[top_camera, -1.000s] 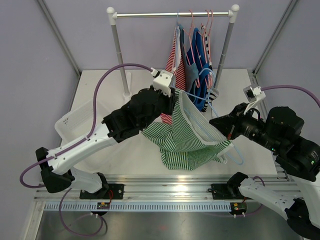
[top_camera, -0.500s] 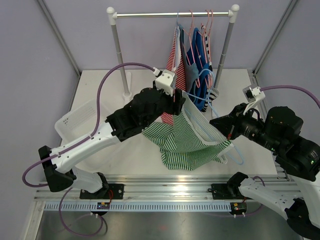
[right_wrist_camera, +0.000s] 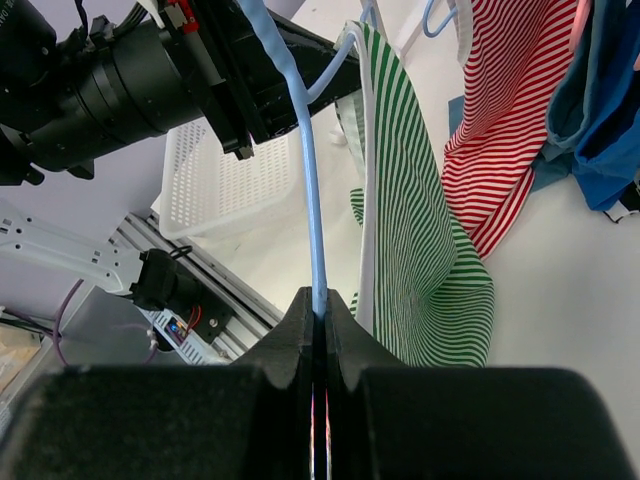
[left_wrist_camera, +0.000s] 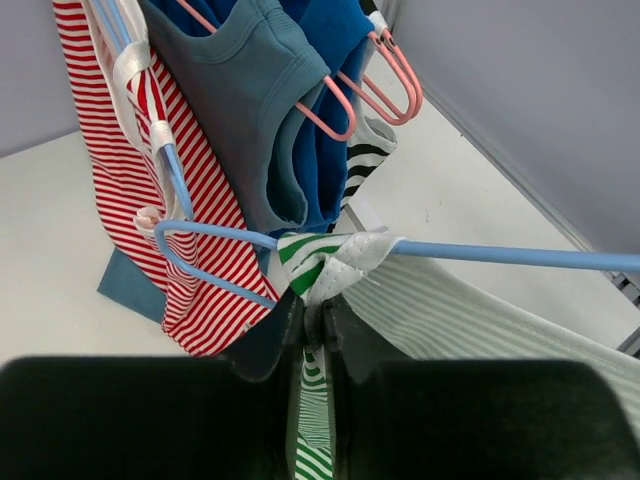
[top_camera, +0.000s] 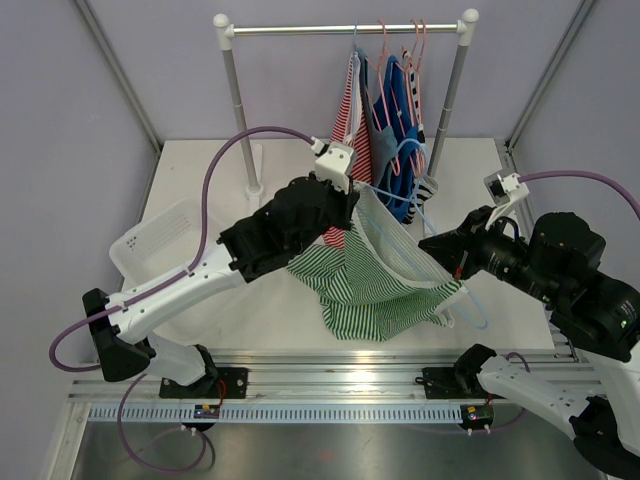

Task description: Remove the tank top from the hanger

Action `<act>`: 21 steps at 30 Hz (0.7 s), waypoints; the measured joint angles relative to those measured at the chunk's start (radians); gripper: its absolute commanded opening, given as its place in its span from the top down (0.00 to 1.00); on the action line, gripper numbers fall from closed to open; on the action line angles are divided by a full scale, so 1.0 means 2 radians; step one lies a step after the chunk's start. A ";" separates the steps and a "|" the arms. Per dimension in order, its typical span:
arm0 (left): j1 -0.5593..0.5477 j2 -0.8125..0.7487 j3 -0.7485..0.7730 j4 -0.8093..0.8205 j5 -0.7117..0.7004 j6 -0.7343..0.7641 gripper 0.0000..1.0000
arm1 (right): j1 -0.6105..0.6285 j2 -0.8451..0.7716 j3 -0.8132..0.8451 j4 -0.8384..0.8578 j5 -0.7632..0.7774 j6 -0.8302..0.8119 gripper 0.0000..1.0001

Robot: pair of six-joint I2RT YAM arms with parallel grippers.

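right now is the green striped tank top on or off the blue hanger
On: the tank top strap drapes over the blue hanger.

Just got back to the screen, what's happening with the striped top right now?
The right gripper is clamped on the blue hanger, holding it out in front of the rack. The left gripper pinches the green striped tank top by its strap where it wraps the hanger. The top is not yet off.

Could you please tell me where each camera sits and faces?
Top external: above, behind the bases, facing the white table and metal clothes rail; both arms show.
Left wrist: on that arm, past the left gripper pinching the green striped tank top.
Right wrist: likewise, past the right gripper clamping the blue plastic hanger.
Both share that hanger.
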 measured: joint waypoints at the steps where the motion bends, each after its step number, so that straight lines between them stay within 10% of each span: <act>1: 0.000 0.000 0.000 0.000 -0.005 0.000 0.94 | 0.000 0.000 0.000 0.000 0.001 -0.002 1.00; 21: 0.111 -0.080 -0.074 -0.063 -0.016 -0.087 1.00 | 0.001 -0.098 -0.108 0.048 -0.047 -0.108 1.00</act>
